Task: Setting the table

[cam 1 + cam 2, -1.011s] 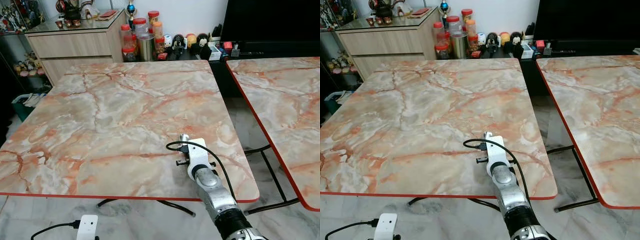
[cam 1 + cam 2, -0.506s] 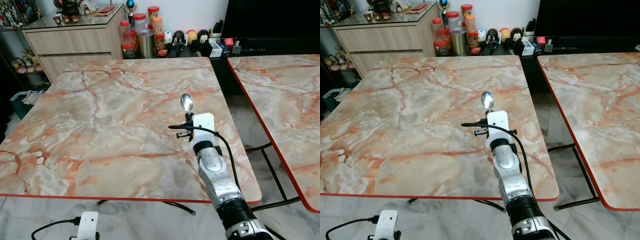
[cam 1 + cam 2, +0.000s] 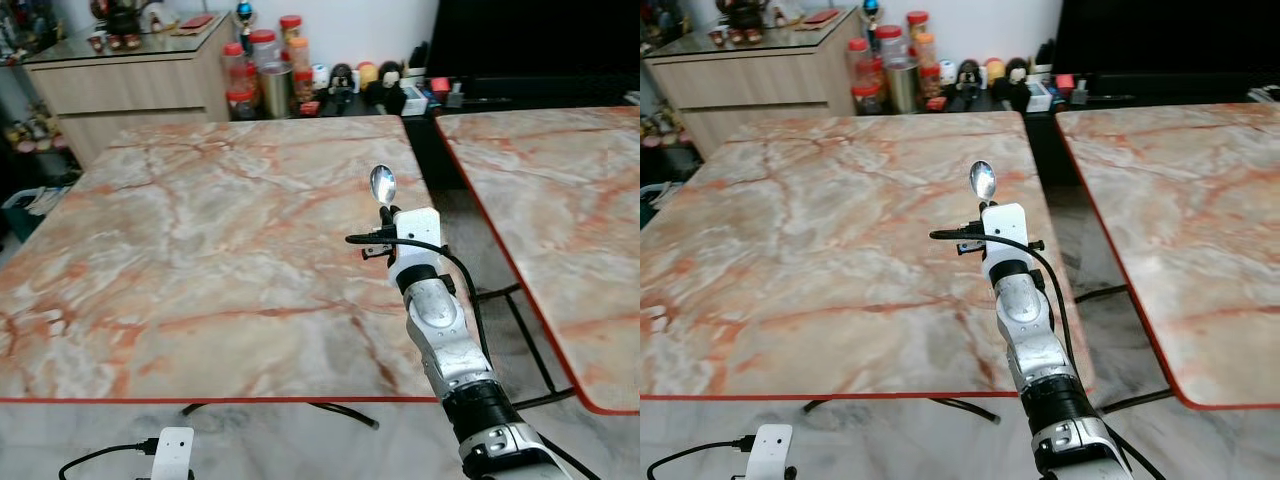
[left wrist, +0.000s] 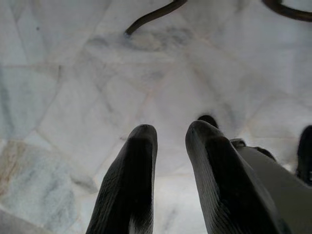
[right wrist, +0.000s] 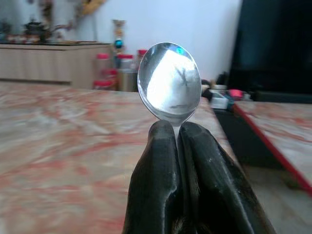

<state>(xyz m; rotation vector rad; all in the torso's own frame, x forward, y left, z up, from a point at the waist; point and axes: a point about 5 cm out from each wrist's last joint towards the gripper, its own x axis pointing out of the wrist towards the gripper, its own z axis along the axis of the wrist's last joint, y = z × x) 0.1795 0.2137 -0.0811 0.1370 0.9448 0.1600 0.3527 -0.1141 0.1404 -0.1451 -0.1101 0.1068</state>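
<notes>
A shiny metal spoon (image 3: 383,185) stands bowl-up over the right part of the marble-patterned table (image 3: 200,230). My right gripper (image 5: 177,134) is shut on the spoon (image 5: 169,83) just below its bowl, held above the tabletop near the table's right edge. The right arm (image 3: 1025,330) reaches up from the lower right of the eye views. My left gripper (image 4: 170,141) hangs low over the pale tiled floor, its two black fingers a little apart with nothing between them.
A second marble table (image 3: 560,200) stands to the right across a narrow gap. Jars and small figures (image 3: 290,80) line the back wall beside a wooden drawer cabinet (image 3: 130,85). A dark screen (image 3: 540,40) is at the back right. The white mount of my left gripper hangs over the floor.
My right arm rose from low over the table's front right and lifted the spoon upright above the tabletop. The camera view has shifted slightly to the right.
</notes>
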